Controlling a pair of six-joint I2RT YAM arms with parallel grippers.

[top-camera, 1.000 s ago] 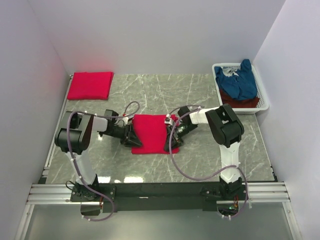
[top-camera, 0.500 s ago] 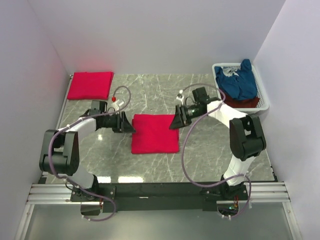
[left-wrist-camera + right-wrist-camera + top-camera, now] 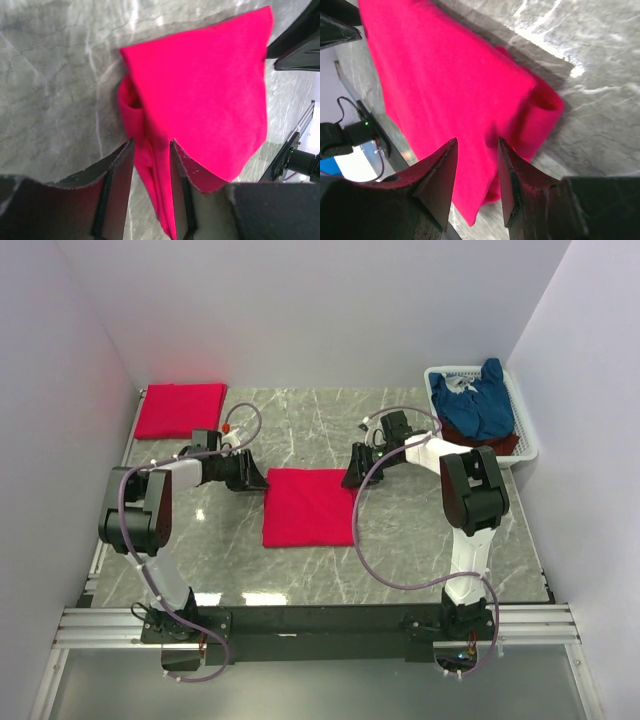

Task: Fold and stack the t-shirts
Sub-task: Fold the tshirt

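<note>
Overhead view: I see a bright red folded t-shirt (image 3: 310, 507) lying flat on the marble counter (image 3: 300, 425) at the centre of the frame, roughly square. The left gripper (image 3: 255, 480) sits at its upper-left corner and the right gripper (image 3: 352, 478) at its upper-right corner, both low over the cloth. Left wrist view: the jaws stand narrowly apart with the shirt's rolled side edge running between them; I cannot tell whether they pinch the cloth or only straddle it. Right wrist view: the jaws are likewise a narrow gap apart, with red cloth filling the space between them and a small tuck of fabric just beside one fingertip; again I cannot tell whether they grip. At the upper left of the overhead frame, a second folded red t-shirt (image 3: 180, 410) rests against the wall. At the upper right, a white basket (image 3: 525, 425) holds a crumpled navy t-shirt (image 3: 478, 405) on top of a darker red one (image 3: 480, 445).
</note>
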